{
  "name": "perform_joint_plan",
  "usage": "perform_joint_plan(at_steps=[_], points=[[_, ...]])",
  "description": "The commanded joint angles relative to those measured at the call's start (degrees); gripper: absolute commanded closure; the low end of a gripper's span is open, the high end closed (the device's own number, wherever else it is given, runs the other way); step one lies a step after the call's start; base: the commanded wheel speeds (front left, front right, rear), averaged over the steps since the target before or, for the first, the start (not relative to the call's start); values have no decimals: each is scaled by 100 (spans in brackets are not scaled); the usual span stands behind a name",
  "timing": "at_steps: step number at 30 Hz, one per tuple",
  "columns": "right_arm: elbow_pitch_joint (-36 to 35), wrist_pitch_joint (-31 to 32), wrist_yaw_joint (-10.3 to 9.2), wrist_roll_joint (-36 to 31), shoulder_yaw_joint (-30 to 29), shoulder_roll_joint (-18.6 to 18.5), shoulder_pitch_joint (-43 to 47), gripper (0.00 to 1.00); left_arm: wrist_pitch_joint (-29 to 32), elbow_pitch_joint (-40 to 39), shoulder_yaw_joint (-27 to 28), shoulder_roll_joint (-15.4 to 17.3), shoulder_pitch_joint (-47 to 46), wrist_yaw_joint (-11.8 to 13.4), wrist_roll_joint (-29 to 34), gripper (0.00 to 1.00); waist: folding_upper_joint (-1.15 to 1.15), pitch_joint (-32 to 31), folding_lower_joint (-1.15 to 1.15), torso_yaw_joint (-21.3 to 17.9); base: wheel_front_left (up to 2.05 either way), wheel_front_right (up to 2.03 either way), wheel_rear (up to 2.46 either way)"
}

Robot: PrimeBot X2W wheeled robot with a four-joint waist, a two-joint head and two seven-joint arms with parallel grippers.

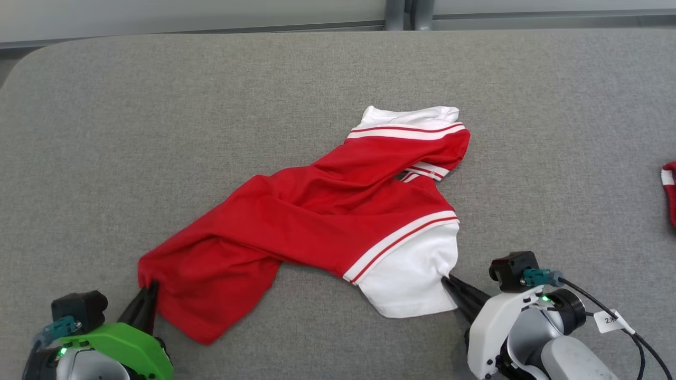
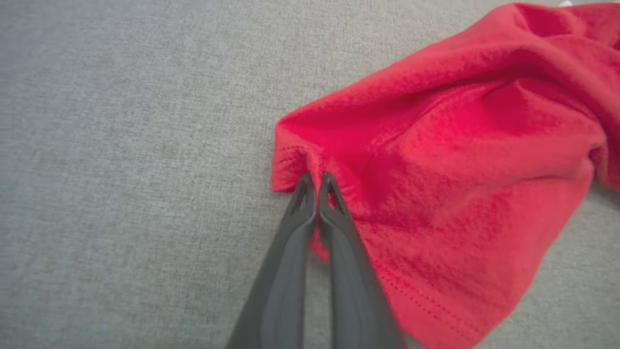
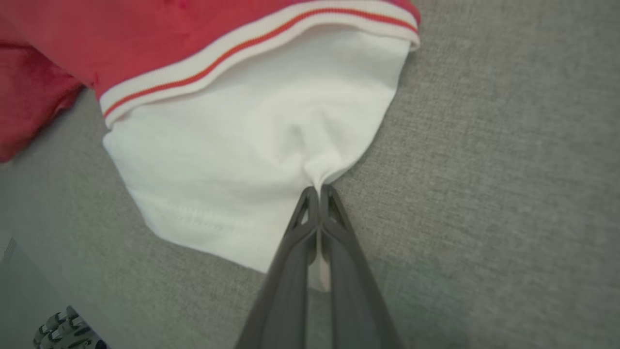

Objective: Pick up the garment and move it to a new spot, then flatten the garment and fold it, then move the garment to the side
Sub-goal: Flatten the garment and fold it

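The garment (image 1: pixel 327 216) is a red shirt with white sleeves and red-and-white striped trim, lying twisted and crumpled across the grey table (image 1: pixel 158 132). At the lower left my left gripper (image 1: pixel 149 287) is shut on the red hem corner; the left wrist view shows red cloth (image 2: pixel 436 184) pinched between the dark fingertips of the left gripper (image 2: pixel 316 182). My right gripper (image 1: pixel 448 279) is shut on the edge of the near white sleeve (image 1: pixel 417 274), and in the right wrist view the white cloth (image 3: pixel 252 145) puckers into the tips of the right gripper (image 3: pixel 317 193).
Another red-and-white piece of cloth (image 1: pixel 669 192) lies at the table's right edge. The table's far edge meets a wall with a grey post (image 1: pixel 409 15). A cable with a white tag (image 1: pixel 610 320) hangs from my right wrist.
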Motion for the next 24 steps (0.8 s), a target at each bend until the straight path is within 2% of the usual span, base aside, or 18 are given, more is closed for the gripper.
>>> perform_joint_plan(at_steps=[1, 13, 24], points=[[-3, -27, 3, 59, -32, -5, -91, 100, -47, -54, 41, 55, -57, 20, -29, 100, 66, 3, 0, 1, 0, 0, 0], [-583, -269, 2, 685, -1048, -56, -370, 100, 75, -1188, 299, 322, 271, 253, -112, 100, 66, -21, 0, 16, 0, 0, 0], [-1017, -186, 2, 665, -1731, -205, -555, 100, 378, -2066, 379, 445, 403, 349, -272, 100, 66, -124, 0, 39, 0, 0, 0]])
